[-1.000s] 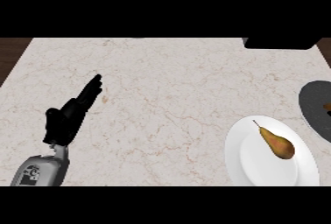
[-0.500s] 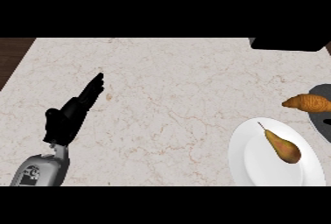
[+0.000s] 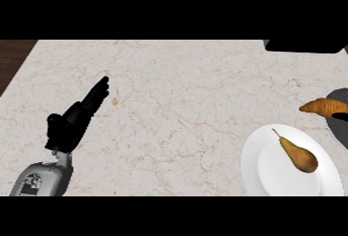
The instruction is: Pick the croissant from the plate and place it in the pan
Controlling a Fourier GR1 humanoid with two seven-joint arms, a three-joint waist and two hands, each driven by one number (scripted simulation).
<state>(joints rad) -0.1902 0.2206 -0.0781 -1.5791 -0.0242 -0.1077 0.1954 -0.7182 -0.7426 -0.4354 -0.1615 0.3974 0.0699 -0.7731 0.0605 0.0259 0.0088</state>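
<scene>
Since a second earlier, the croissant (image 3: 326,107) had appeared just beyond the plate (image 3: 262,161), at the pan (image 3: 340,130) rim. My left hand (image 3: 71,124) rested well left of the plate, fingers straight. The right hand was out of view but for a fingertip at the croissant. I judged that release should wait until the croissant was centred over the pan.

Marble counter (image 3: 190,101) bearing a brown pear (image 3: 298,154), stem pointing away, near its front right corner, and a black block (image 3: 302,45) at its far right corner.

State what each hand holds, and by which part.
The left hand holds nothing; its fingers are straight. The right hand is out of view but for a fingertip, so any hold on the croissant cannot be told.
</scene>
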